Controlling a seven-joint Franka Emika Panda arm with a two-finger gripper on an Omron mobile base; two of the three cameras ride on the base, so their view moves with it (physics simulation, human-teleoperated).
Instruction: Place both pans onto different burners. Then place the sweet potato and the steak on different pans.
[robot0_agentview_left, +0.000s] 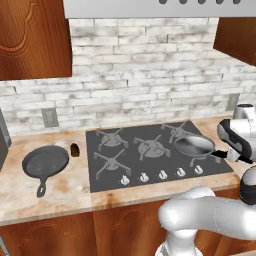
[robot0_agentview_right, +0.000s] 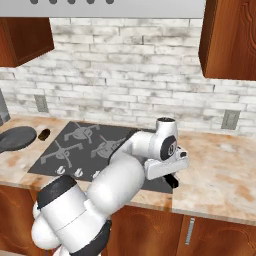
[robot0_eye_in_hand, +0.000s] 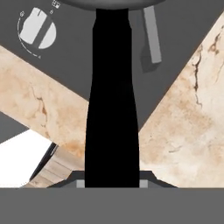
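While a marbled tan counter (robot0_agentview_left: 45, 192), whitewashed brick wall (robot0_agentview_left: 145, 70) and brown cabinets (robot0_agentview_left: 32, 40) frame the dark cooktop (robot0_agentview_left: 150, 172), the claw (robot0_eye_in_hand: 112, 181) clamps the steel pan's (robot0_agentview_left: 194, 146) long black handle (robot0_eye_in_hand: 112, 109). No lettering is legible. Shiny and grey, the pan hangs just ahead of the claw over a right-hand burner (robot0_agentview_left: 177, 131); the black skillet (robot0_agentview_left: 45, 162) and sweet potato (robot0_agentview_left: 75, 149) sit far off to its left.

Glossy white rounded arm (robot0_agentview_right: 120, 175), dark joints
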